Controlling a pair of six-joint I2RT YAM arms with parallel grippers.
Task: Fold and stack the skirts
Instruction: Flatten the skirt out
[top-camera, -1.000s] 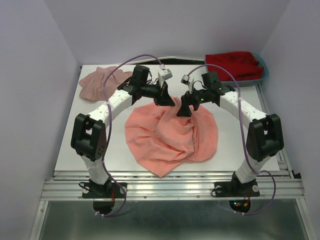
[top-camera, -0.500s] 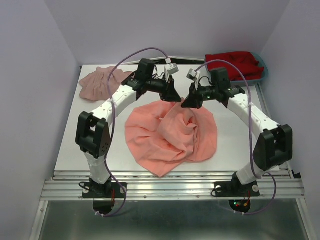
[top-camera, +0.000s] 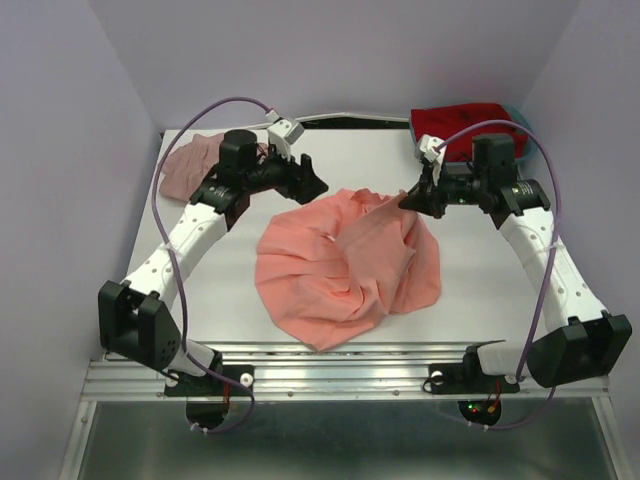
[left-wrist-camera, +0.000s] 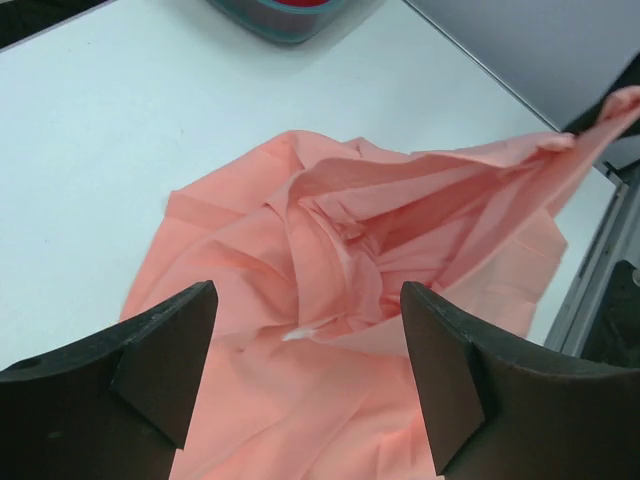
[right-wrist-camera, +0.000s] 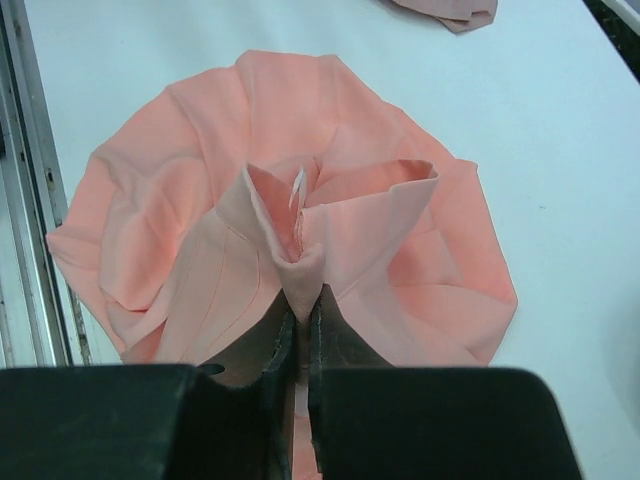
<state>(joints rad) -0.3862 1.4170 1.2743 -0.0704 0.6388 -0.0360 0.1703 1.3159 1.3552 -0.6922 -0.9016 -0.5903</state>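
- The dusty mauve-pink skirt (top-camera: 188, 166) lies crumpled at the far left corner of the white table (top-camera: 480, 275), partly behind the left arm.
- The left gripper (top-camera: 311, 179) hovers near the far left edge of the coral skirt, its fingers spread wide and holding nothing.
- The salmon-coral skirt (top-camera: 325, 275) fans out over the middle of the table, rumpled, with folds gathered toward its centre.
- The right gripper (top-camera: 408, 200) has its fingers pinched tight on a fold at the skirt's far right edge, and that fold is raised off the table.
- A red cloth (top-camera: 462, 124) sits in a teal bin (top-camera: 528, 142) at the far right corner.
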